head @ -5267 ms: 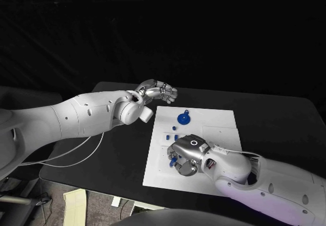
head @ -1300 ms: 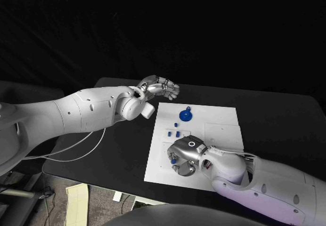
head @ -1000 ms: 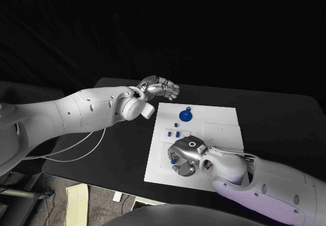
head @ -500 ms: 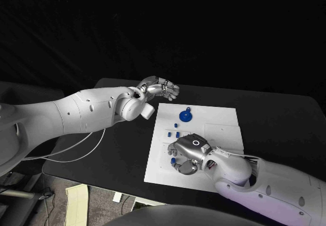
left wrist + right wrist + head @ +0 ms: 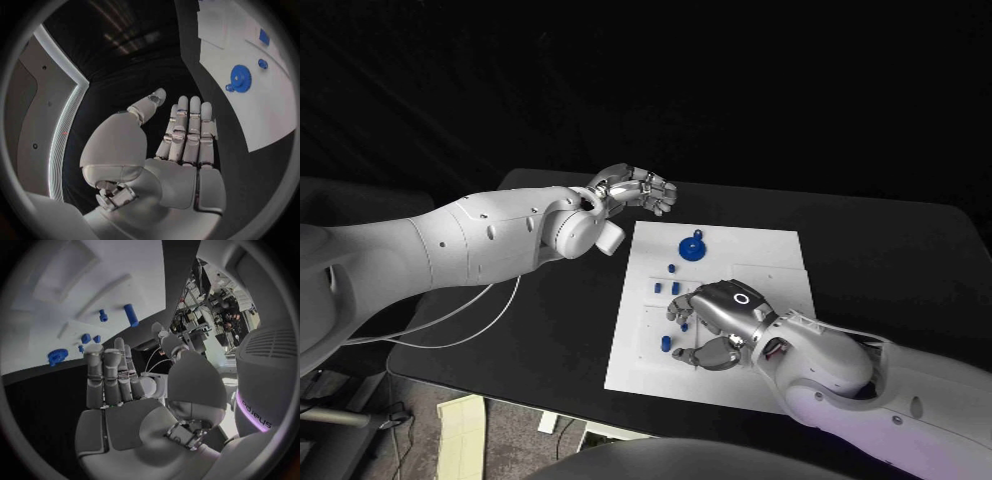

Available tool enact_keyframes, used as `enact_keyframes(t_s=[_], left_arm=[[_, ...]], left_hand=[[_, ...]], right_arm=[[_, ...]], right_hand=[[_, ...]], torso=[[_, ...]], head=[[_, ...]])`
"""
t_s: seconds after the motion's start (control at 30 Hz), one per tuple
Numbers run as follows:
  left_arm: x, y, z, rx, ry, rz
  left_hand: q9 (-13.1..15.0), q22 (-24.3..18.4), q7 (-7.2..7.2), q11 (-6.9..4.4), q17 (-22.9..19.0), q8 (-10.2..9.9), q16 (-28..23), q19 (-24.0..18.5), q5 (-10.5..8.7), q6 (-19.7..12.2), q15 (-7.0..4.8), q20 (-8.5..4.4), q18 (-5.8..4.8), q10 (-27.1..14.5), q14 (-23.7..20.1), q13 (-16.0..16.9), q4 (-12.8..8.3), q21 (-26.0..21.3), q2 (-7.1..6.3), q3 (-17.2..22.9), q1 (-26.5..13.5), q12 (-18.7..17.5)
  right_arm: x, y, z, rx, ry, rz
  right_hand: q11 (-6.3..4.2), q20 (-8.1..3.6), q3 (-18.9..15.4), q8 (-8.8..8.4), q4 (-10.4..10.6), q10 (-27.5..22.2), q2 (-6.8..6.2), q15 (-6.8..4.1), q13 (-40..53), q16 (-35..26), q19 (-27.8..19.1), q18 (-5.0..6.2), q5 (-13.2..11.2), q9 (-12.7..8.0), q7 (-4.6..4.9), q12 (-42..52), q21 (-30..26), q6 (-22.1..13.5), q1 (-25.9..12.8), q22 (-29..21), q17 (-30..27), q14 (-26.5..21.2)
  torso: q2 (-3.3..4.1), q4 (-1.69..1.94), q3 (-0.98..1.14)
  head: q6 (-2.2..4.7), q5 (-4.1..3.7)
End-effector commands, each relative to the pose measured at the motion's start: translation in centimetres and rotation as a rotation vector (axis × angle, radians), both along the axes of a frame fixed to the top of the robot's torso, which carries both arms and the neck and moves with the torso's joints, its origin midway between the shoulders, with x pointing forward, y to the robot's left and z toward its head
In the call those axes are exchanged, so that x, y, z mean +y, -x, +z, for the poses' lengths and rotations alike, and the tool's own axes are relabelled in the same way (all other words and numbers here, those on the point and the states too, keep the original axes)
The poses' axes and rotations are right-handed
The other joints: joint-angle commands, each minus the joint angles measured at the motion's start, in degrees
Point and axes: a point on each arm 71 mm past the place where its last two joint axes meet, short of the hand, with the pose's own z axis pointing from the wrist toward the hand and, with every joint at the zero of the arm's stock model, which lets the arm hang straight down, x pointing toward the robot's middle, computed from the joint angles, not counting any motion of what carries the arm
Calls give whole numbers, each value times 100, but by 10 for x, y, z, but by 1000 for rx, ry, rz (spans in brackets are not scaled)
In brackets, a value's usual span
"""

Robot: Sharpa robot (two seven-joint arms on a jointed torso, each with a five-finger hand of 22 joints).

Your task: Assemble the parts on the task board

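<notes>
no writing can be read on the task board [image 5: 769, 255], a white plate lying flat in the middle of the black worktop [image 5: 906, 260], with bare dark surface on every side. the blue gear [image 5: 692, 246] sits near its far edge, the small blue parts [image 5: 674, 288] midway along its left side. the right hand [image 5: 714, 322] hovers low over the board's near half, fingers slightly bent and side by side, holding nothing. the left hand [image 5: 635, 189] hangs off the board's far left corner, fingers straight and side by side, empty.
</notes>
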Motion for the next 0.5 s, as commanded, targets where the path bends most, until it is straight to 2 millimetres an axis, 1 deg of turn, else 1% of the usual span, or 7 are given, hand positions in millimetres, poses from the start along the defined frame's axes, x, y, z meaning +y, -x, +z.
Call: enact_keyframes(t_s=[0.03,0.17,0.2,0.23,0.27,0.37,0.5], left_arm=[[-2,0,1,0,12,-16],[-1,0,0,1,11,-13],[-1,0,0,1,10,-12],[0,0,-1,1,10,-10],[1,-1,-1,2,8,-7],[2,-1,-4,4,6,-2],[2,0,-7,9,5,2]], left_hand=[[-5,7,-5,5,6,19,-41,-10,27,-34,33,47,58,-26,25,-7,27,-32,0,-18,51,13],[-5,7,-5,5,7,19,-42,-10,27,-34,33,47,58,-25,25,-7,27,-33,1,-18,51,13],[-5,8,-5,5,8,19,-42,-10,27,-34,33,47,58,-25,25,-8,27,-33,1,-18,51,13],[-5,8,-5,5,8,19,-43,-9,27,-34,33,47,58,-25,25,-8,28,-33,1,-18,51,13],[-5,8,-5,5,8,19,-43,-9,27,-34,33,48,58,-25,26,-8,28,-34,1,-18,51,13],[-5,9,-5,5,9,20,-44,-9,27,-34,33,48,57,-25,26,-8,29,-34,2,-18,50,14],[-5,10,-5,5,11,21,-45,-8,26,-33,33,48,57,-24,27,-8,31,-34,2,-19,48,14]], right_arm=[[-7,-3,13,36,-105,-23],[-25,-13,31,59,-180,-81],[-31,-18,35,93,-203,-112],[-38,-24,39,137,-228,-145],[-46,-30,42,186,-244,-174],[-70,-46,50,299,-263,-223],[-92,-61,55,368,-266,-294]], right_hand=[[31,3,-58,-7,20,-61,0,13,-9,-2,-26,724,22,-9,8,29,-38,-16,-67,-4,-8,-12],[-12,-19,18,28,148,57,17,-33,7,11,19,724,44,-4,-10,98,-47,34,-4,-19,-18,16],[-25,-28,105,43,211,95,21,-52,11,13,40,724,-25,-2,-19,119,-48,57,74,-25,-23,29],[-52,-34,284,70,341,163,1,-82,21,16,76,724,-358,3,-38,155,-49,101,199,-33,-32,52],[-74,-36,437,87,433,218,20,-95,33,18,95,724,-564,5,-50,185,-50,130,307,-38,-39,69],[-190,-31,781,87,695,527,71,-194,174,16,142,724,-628,-2,-37,394,-41,129,477,-37,-55,102],[-276,-50,1007,100,848,565,136,-283,530,37,191,724,-631,17,-53,806,3,91,640,-9,-49,149]], torso=[[-1,-6,6],[-2,-7,11],[-4,-12,12],[-5,-13,11],[-9,-14,11],[-22,-16,14],[-52,-26,36]], head=[[34,-34],[76,-70],[80,-76],[82,-82],[88,-98],[127,-150],[135,-197]])
